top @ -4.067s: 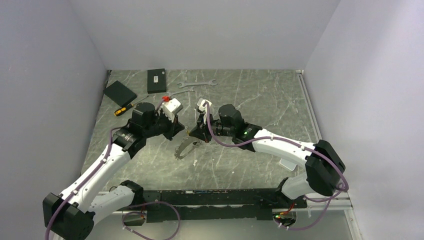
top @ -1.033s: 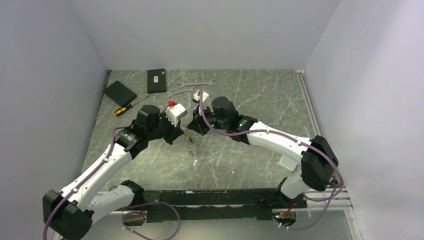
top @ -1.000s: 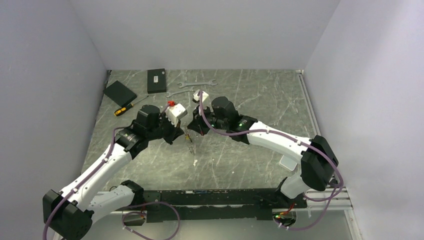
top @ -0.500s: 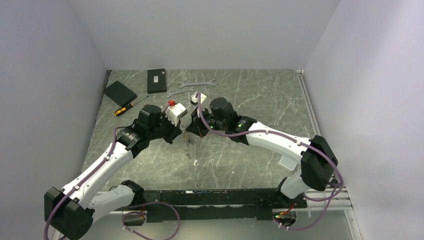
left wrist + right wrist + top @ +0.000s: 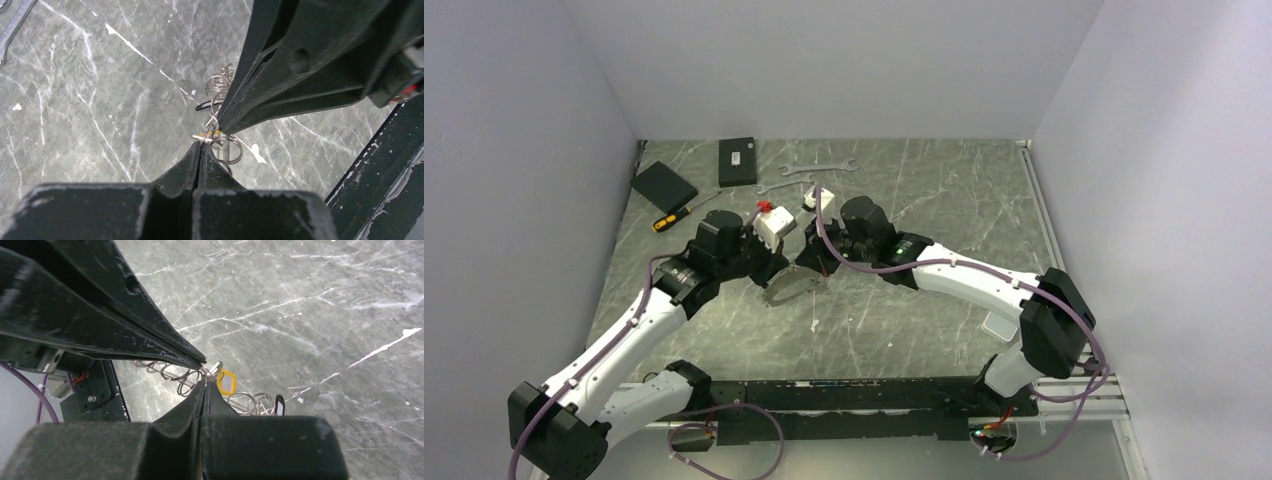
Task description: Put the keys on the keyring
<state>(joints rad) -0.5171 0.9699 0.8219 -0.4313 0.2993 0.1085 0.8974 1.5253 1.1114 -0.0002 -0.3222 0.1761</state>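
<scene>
The keyring [image 5: 787, 285] is a thin silvery loop strung with small rings, hanging between my two grippers above the table's middle. My left gripper [image 5: 782, 266] is shut on its wire; in the left wrist view [image 5: 201, 144] the wire comes out of the closed tips. My right gripper [image 5: 807, 262] is shut on the wire right beside it, tip to tip [image 5: 204, 383]. A brass-yellow key [image 5: 226, 381] hangs at the right fingertips, and shows as a yellow sliver in the left wrist view [image 5: 212, 134]. Small rings [image 5: 241, 402] and a dark key [image 5: 279, 405] hang lower.
Two silver wrenches [image 5: 821, 167] [image 5: 774, 187] lie at the back. Two black boxes [image 5: 737, 160] [image 5: 664, 184] and a yellow-handled screwdriver [image 5: 674, 215] lie at the back left. A small white worn mark is in the table top near the grippers.
The keyring hung edge-on below the grippers; now it has swung to the lower left and shows as an oval. Both grippers have barely moved and stay shut.
</scene>
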